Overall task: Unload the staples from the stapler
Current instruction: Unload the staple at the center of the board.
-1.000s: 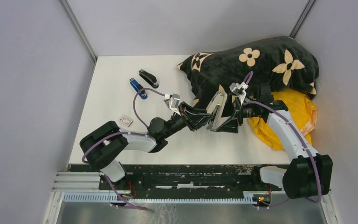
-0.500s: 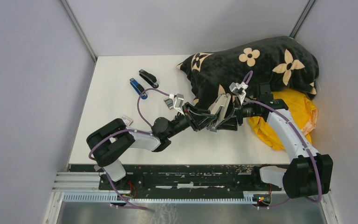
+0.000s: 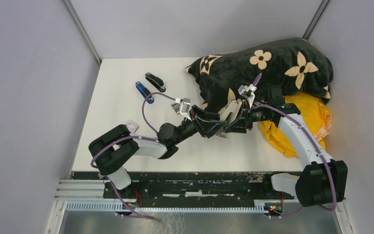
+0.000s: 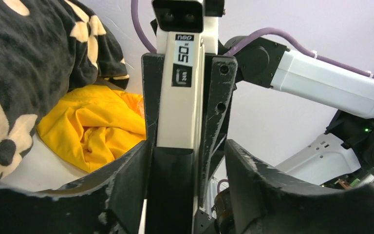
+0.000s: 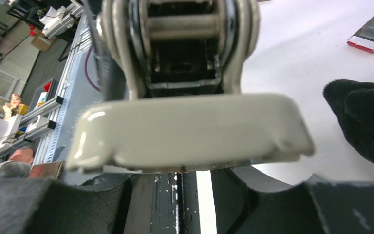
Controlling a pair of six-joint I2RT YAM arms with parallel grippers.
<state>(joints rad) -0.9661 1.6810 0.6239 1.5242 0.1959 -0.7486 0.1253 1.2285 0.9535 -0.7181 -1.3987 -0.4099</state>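
Soft, even overhead light fills the enclosure seen from above, casting only faint shadows on the white table (image 3: 121,97). Close up in the right wrist view, the cream stapler (image 5: 190,131) is blurred, with a glare spot at its left corner. The left wrist view is crisp on its label and stretched at the edges.
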